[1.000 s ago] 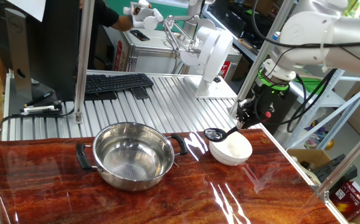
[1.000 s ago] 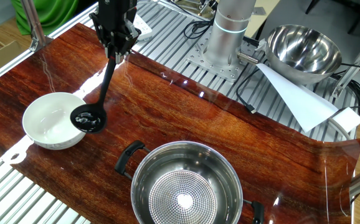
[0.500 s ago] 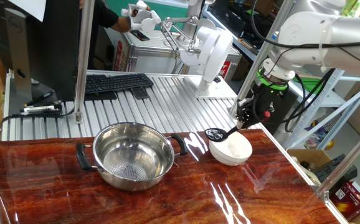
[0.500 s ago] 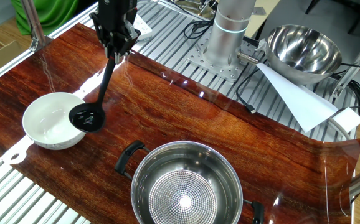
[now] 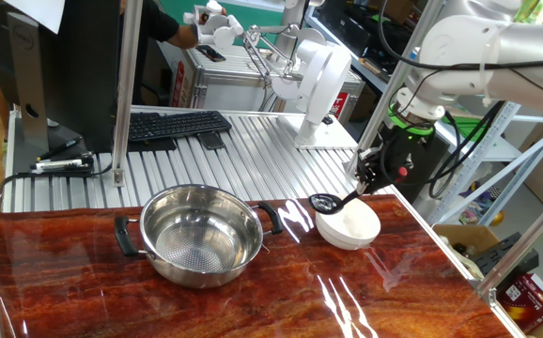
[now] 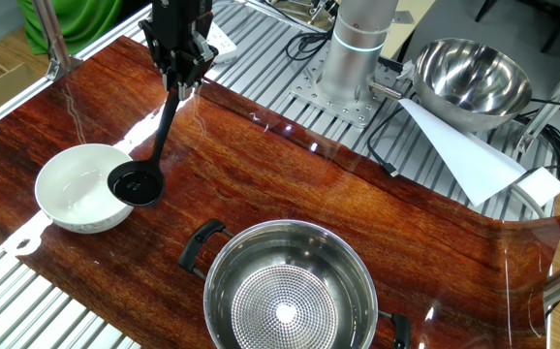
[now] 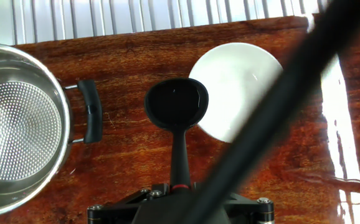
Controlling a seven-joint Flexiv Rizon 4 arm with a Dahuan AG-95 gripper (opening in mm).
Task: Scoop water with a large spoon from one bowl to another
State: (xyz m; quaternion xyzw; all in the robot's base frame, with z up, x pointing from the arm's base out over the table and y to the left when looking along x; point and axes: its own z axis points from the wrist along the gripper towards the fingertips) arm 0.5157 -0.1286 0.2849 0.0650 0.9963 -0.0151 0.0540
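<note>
My gripper [image 6: 177,73] is shut on the thin handle of the black ladle [image 6: 137,184], which hangs in the air. Its round cup [image 7: 176,104] sits level over the edge of the white bowl [image 6: 72,187] on the pot's side, partly over the rim and partly over the table. The bowl also shows in the hand view [image 7: 242,87] and in both fixed views [image 5: 351,225]. The steel pot [image 5: 201,235] with two black side handles and a dotted bottom stands apart from the bowl, and shows in the hand view [image 7: 18,124] and both fixed views [image 6: 285,291]. My gripper [image 5: 369,174] is above the table's far edge.
A second steel bowl [image 6: 472,70] and white paper [image 6: 464,155] lie on the ribbed metal bench by the arm's base [image 6: 353,58]. A keyboard [image 5: 173,125] lies behind the pot. A dark out-of-focus cable [image 7: 279,106] crosses the hand view.
The ladle's cup has stayed about where and how it was. The gripper, bowl and pot have stayed put.
</note>
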